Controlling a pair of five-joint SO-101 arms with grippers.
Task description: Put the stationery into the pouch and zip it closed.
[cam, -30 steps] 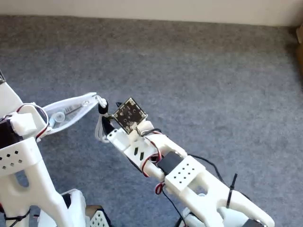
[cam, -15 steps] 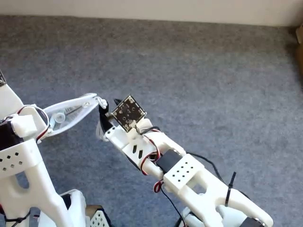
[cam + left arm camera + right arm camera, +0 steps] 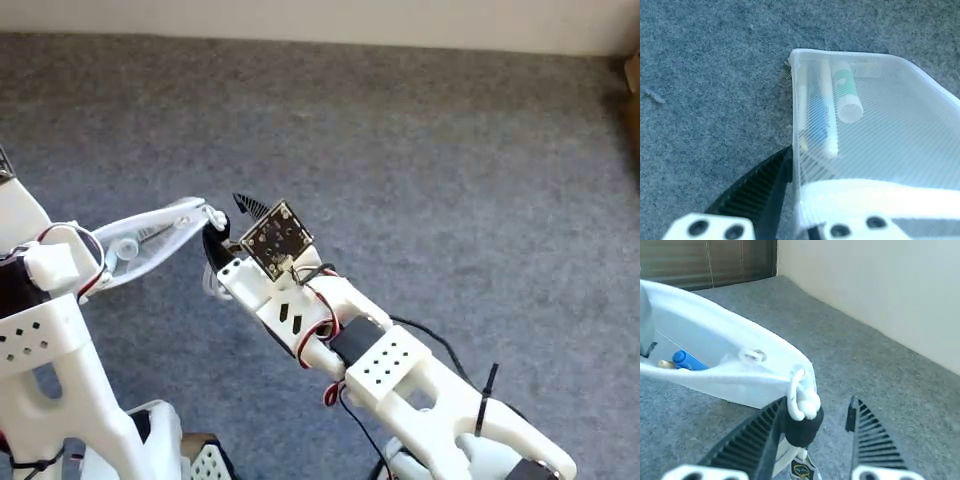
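Since the limp, light, translucent mesh pouch (image 3: 880, 125), stationery (image 3: 826, 107) inside, is held above the grey carpeted surface (image 3: 700, 75), pinched at one edge by the left fingers (image 3: 762, 187), its small black zip pull (image 3: 801, 427), lying between the open, empty right fingers (image 3: 750, 440), is judged the right hold.

A translucent white mesh pouch (image 3: 880, 130) is held over the grey carpet (image 3: 700, 75), pinched at one end by the left claw (image 3: 795, 172). Inside lie a blue pen (image 3: 816, 122), a white pen (image 3: 826, 105) and a green-labelled tube (image 3: 846, 92). Its mouth gapes open, with the white corded zip pull (image 3: 802, 400) at the far end.
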